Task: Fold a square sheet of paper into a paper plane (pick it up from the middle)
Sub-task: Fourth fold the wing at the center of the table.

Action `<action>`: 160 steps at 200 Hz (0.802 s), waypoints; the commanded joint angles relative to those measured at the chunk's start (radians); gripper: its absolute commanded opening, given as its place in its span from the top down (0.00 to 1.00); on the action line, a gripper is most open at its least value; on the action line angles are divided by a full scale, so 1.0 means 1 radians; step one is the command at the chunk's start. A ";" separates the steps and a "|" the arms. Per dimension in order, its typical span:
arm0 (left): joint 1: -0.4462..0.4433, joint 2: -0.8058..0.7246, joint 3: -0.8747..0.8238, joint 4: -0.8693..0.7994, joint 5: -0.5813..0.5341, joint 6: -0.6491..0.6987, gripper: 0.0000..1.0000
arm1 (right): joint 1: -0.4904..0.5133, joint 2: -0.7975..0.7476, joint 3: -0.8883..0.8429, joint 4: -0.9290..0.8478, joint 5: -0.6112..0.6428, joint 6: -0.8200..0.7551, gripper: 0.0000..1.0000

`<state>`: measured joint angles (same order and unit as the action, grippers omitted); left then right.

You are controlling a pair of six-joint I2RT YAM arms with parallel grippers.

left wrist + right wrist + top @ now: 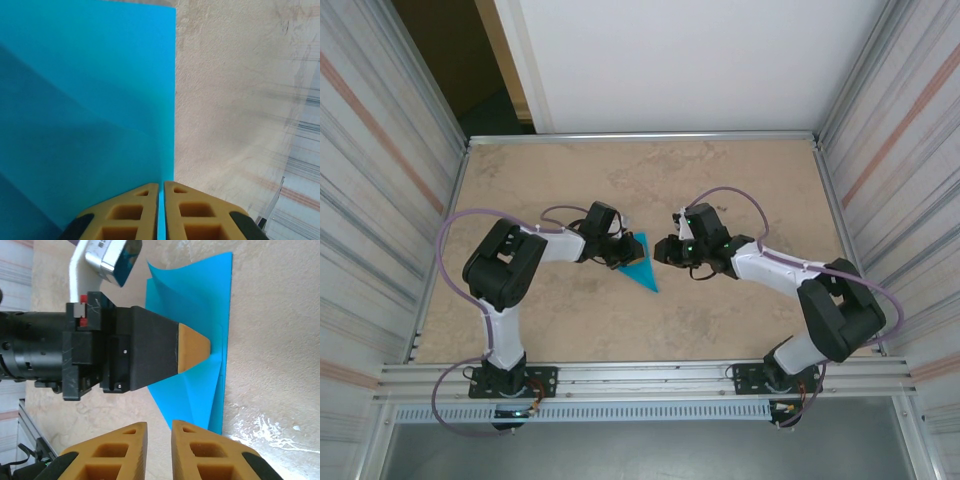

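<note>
Rail of ribbed aluminium (640,378) crosses the near edge of the beige, marbled tabletop (740,320). Both arm bases are bolted to it, each trailing a looping purple cable (442,250).

From there the two arms bend inward to meet over the middle of the table. Between them lies the thin turquoise-blue paper (645,270), folded into a narrow pointed shape whose sharp tip aims toward the near right.

The left gripper (618,250) sits over the paper's left side and is clamped on it. In its own wrist view the tan, ribbed fingers (125,212) are pressed together with only a thin blue sliver of the sheet between them. The rest of the paper spreads ahead and to the left, with soft creases shading its surface.

The right gripper (665,250) hangs just right of the paper, facing the left one. Its tan fingers (210,460) stand a little apart and grasp nothing (bare table shows through the slit). The paper's nearest corner ends just ahead of them; whether it touches them I cannot tell. The right wrist view also shows overlapping layers in the paper, one flap lifted slightly off the table.

Beyond the grippers the tabletop runs bare to a metal edge strip, then a plain white wall panel (680,60).
</note>
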<state>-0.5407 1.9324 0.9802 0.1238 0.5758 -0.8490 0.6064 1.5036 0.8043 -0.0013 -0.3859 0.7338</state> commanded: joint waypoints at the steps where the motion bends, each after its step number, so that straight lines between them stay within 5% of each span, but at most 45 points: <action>1: 0.001 0.017 0.013 -0.008 0.006 0.024 0.89 | 0.010 0.031 0.000 -0.006 -0.012 0.019 0.83; 160: 0.000 0.019 0.021 -0.005 0.022 0.037 0.89 | 0.080 0.259 0.044 0.026 -0.097 0.022 0.86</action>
<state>-0.5407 1.9324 0.9802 0.1242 0.5827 -0.8341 0.6807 1.7485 0.8585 0.0055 -0.4538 0.7334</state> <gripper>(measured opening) 0.114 0.145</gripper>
